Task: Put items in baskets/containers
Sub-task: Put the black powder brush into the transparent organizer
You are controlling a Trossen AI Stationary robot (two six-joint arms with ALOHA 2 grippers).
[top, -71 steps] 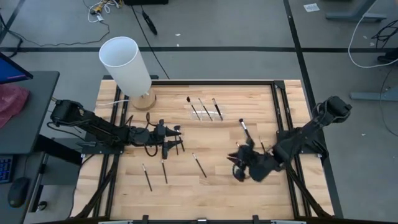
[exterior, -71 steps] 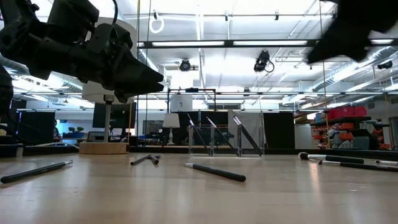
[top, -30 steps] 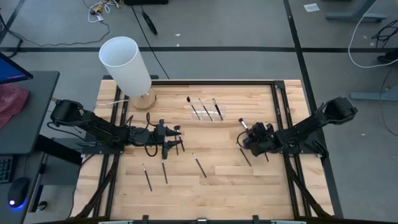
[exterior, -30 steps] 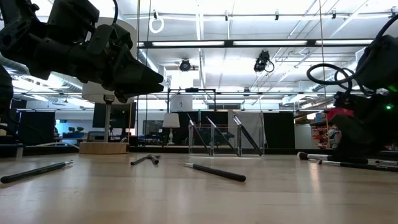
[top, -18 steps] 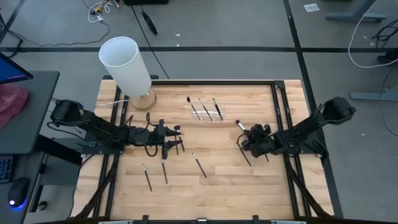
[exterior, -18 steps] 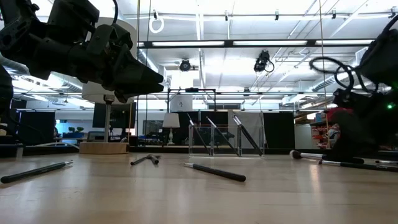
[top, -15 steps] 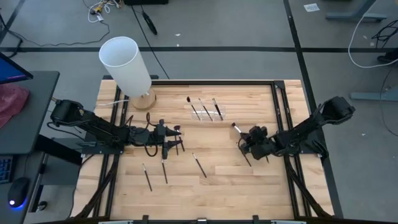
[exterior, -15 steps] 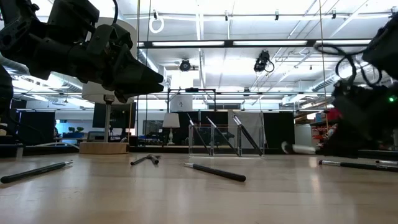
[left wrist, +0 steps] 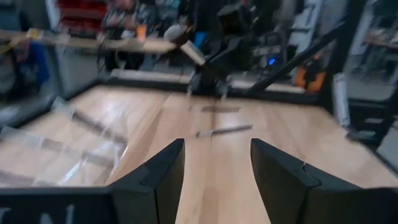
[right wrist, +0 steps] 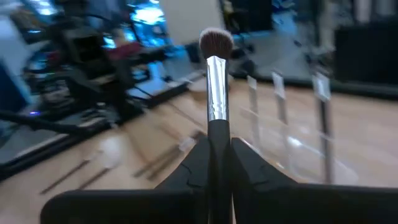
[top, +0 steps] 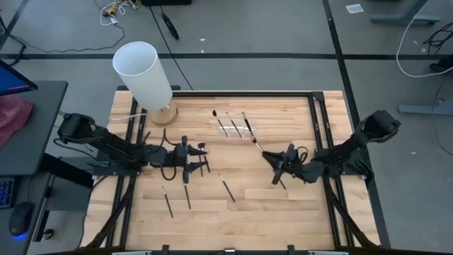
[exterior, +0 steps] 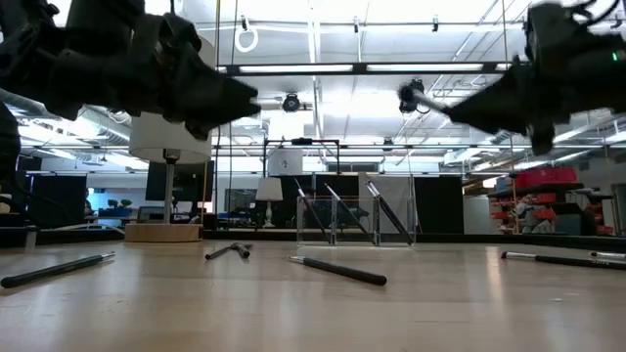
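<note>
**Right end effector carries a brush beside the clear holder**

The pale wooden bench (top: 248, 202) carries everything, and the landmark here is the small, low, clear plastic holder (top: 234, 125) near its far edge. The tall white cylinder on a wooden base (top: 145, 74) stands well to the holder's left. The high view shows three slim dark brushes (top: 233, 123) lying inside the holder; the low view shows them leaning aslant within its transparent walls.

The left end effector (top: 204, 157) hangs over the bench on the cylinder's side of the holder, nearer the front; the left wrist view shows its fingers (left wrist: 158, 171) set apart with nothing between them. The right end effector (top: 276, 164) is just to the holder's front right, clamped on a slim silver-ferruled brush with a soft brown tip (right wrist: 215, 74). Only the right wrist view shows that grip closely; the low view shows the brush lifted well clear of the bench.

Loose dark brushes (top: 226, 188) lie on the bench in front of the holder.
</note>
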